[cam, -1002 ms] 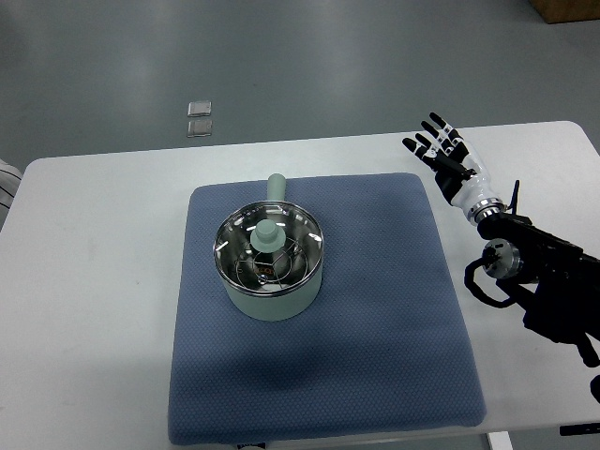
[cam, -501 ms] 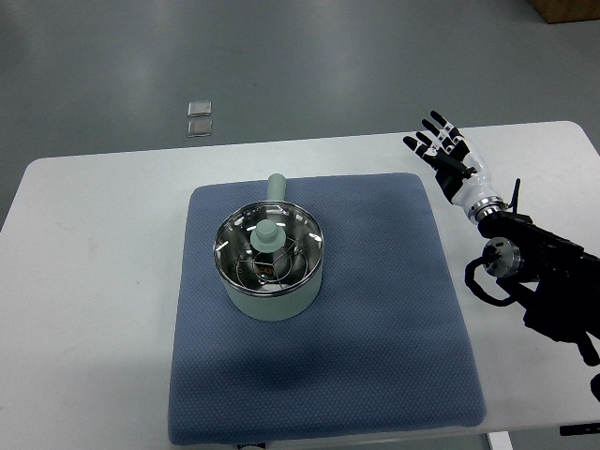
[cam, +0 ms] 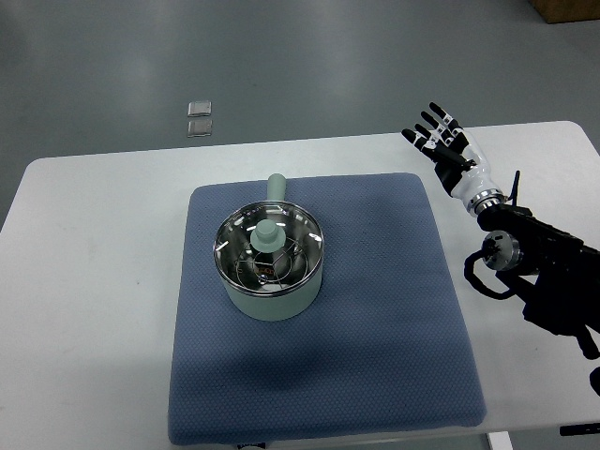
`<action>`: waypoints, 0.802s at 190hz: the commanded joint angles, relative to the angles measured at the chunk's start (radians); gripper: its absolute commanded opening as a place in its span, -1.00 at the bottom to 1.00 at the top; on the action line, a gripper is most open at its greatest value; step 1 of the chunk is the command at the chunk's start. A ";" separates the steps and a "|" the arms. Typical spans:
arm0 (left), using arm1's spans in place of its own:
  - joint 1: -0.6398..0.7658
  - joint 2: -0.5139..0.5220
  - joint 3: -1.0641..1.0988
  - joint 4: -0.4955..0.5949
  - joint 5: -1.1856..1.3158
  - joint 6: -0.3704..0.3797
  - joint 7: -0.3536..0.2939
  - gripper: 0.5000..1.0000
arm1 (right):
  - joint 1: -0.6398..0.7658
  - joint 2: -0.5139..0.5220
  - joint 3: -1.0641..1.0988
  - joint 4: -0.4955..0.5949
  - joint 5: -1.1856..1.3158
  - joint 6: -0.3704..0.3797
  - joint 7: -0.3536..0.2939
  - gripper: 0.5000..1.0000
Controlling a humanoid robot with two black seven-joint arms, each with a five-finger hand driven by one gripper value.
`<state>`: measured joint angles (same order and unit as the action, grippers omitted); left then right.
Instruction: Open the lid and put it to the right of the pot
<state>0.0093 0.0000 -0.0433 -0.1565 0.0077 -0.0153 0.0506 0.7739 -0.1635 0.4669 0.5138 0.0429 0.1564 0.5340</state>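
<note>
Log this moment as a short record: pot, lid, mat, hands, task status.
pot: pale green pot, on the blue mat, handle pointing away from the robot
lid: glass lid with green knob, seated on the pot
mat: lies on the white table
right hand: right hand open, fingers spread, over the table beyond the mat's far right corner, apart from the pot
left hand: not in view
status: lid not yet lifted

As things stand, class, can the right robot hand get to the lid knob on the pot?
Probably yes. The right robot hand is open, holding nothing, and only bare blue mat lies between it and the lid knob.
</note>
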 commanded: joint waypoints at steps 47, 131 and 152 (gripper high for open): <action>0.000 0.000 -0.001 0.000 0.000 0.000 0.000 1.00 | 0.085 -0.013 -0.019 0.029 -0.210 0.005 0.004 0.70; 0.000 0.000 -0.001 0.000 0.000 0.000 0.000 1.00 | 0.294 -0.194 -0.041 0.204 -0.897 0.155 -0.005 0.65; 0.000 0.000 -0.001 0.000 0.000 0.000 0.000 1.00 | 0.363 -0.222 -0.088 0.265 -1.037 0.204 -0.003 0.65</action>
<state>0.0093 0.0000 -0.0441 -0.1565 0.0077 -0.0153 0.0504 1.0957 -0.3670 0.4067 0.7429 -0.9081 0.3298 0.5293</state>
